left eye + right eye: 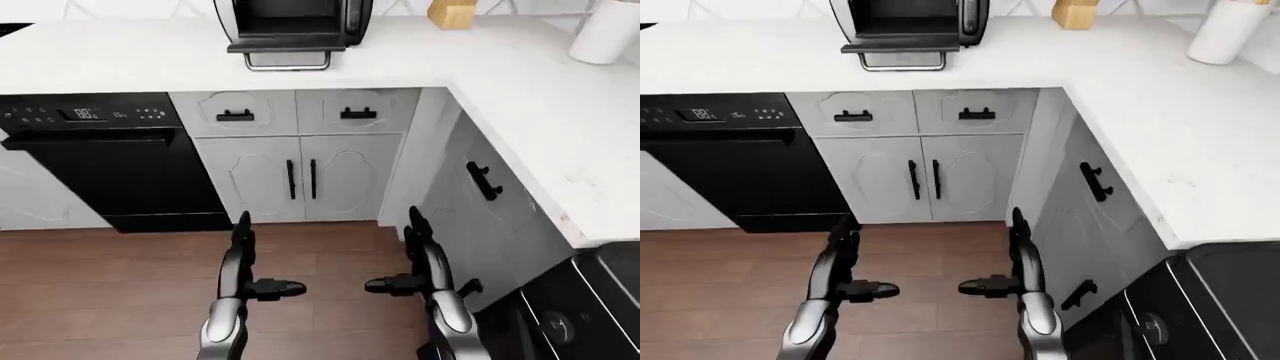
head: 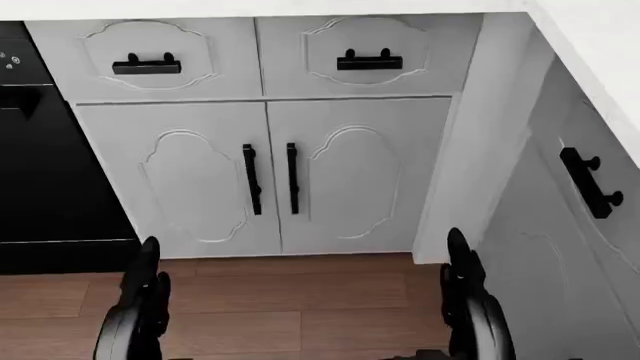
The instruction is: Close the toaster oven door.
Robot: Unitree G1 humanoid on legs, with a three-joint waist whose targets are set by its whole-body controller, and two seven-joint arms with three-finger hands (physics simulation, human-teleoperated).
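The toaster oven (image 1: 292, 22) stands on the white counter (image 1: 120, 56) at the top of the left-eye view. Its door (image 1: 287, 47) hangs open, folded down flat, with a wire handle (image 1: 288, 63) at its near edge. Both hands are held low over the wood floor, far below the oven. My left hand (image 1: 243, 259) is open with its fingers straight up and the thumb pointing inward. My right hand (image 1: 416, 255) mirrors it, open and holding nothing.
White cabinets with black handles (image 1: 301, 178) and two drawers (image 1: 235, 115) sit under the oven. A black dishwasher (image 1: 100, 161) is at the left. The counter turns a corner along the right side, with a white canister (image 1: 608, 30), a wooden block (image 1: 452, 13) and a black appliance (image 1: 590, 307) below.
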